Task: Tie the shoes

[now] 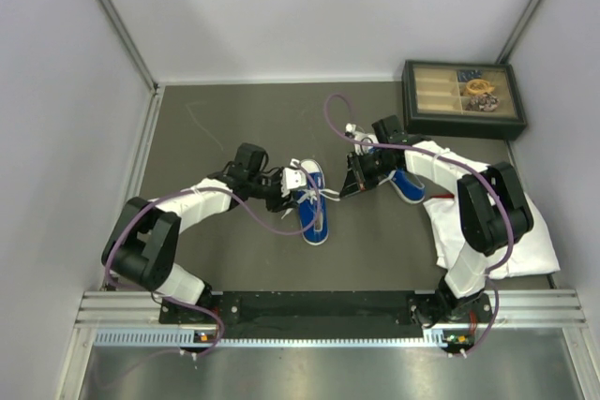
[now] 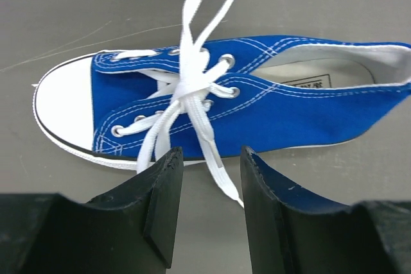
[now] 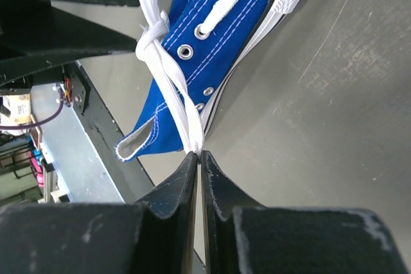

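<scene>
From above, one blue shoe (image 1: 316, 215) lies on the dark worktop (image 1: 234, 128) between the two arms, toe pointing away from the bases. The other shoe (image 1: 410, 190) sits just to its right, partly hidden under the right arm (image 1: 478, 199) and beside the white cloth (image 1: 525, 255). A compartmented box (image 1: 462, 125) stands at the far right corner. This view is too small to tell how either pair of jaws stands.

The left wrist camera fills that in for its side. The left jaws stand apart just off the sole edge of the shoe (image 2: 289, 113), gripping nothing. One loose end of the white lace (image 2: 215, 158) trails down between them, and two more strands run up out of the picture from the crossing over the eyelets.

The right wrist camera shows what neither other view does. The right jaws are pressed together on the lace (image 3: 176, 94), which runs taut from their tips up to a crossing beside the eyelets of the shoe (image 3: 218, 36). The shoe's heel opening points toward the arm bases.
</scene>
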Robot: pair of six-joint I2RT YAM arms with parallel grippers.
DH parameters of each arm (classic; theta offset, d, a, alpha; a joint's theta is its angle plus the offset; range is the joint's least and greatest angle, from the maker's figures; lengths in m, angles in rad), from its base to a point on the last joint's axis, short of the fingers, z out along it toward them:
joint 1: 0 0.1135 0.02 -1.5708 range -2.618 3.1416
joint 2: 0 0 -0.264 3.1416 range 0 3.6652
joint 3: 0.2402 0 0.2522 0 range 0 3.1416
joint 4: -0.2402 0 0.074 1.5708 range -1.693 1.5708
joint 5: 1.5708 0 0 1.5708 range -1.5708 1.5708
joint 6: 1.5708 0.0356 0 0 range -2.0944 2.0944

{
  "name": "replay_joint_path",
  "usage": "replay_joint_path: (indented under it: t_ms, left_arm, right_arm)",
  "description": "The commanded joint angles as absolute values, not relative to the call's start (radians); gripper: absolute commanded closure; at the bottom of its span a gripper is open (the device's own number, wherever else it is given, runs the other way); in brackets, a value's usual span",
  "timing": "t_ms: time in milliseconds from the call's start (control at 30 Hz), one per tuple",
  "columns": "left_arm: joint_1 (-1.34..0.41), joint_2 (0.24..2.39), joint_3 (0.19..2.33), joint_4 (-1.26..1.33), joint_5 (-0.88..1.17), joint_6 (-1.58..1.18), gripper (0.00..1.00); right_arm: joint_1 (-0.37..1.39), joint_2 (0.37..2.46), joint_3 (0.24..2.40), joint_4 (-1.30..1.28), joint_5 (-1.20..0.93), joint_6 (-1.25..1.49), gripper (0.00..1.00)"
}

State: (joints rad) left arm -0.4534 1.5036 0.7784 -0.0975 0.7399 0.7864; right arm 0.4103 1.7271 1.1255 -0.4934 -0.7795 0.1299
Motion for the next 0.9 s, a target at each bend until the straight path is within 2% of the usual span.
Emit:
replay_joint_path:
  t_ms: [0,333,467,567,700,767,833,867]
  left_arm:
    - [-0.459,1.529,0.828,-0.034,0.744,0.773,0.54]
    - [-0.471,1.585,0.867,-0.037,0.776,0.785,0.61]
    - [-0.476,1.594,0.874,-0.043,0.782,0.785,0.73]
    - [-0.476,1.583,0.873,-0.055,0.793,0.788,0.71]
    - [-0.479,1.555,0.850,-0.078,0.819,0.828,0.74]
    - [-0.480,1.562,0.851,-0.083,0.818,0.833,0.78]
    - [-0.480,1.575,0.865,-0.089,0.818,0.836,0.89]
    - [-0.480,1.577,0.871,-0.112,0.816,0.841,1.00]
  right_arm:
    - [0.417,1.712,1.152,-0.499,-0.798,0.103,0.94]
    - [0.419,1.718,1.166,-0.502,-0.805,0.112,0.92]
    - [0.420,1.721,1.170,-0.506,-0.807,0.115,0.91]
    - [0.419,1.720,1.170,-0.505,-0.807,0.115,0.90]
    - [0.419,1.726,1.172,-0.508,-0.807,0.114,0.89]
    - [0.417,1.724,1.175,-0.508,-0.810,0.114,0.88]
    - [0.419,1.724,1.178,-0.509,-0.810,0.110,0.87]
    - [0.419,1.723,1.178,-0.518,-0.808,0.110,0.86]
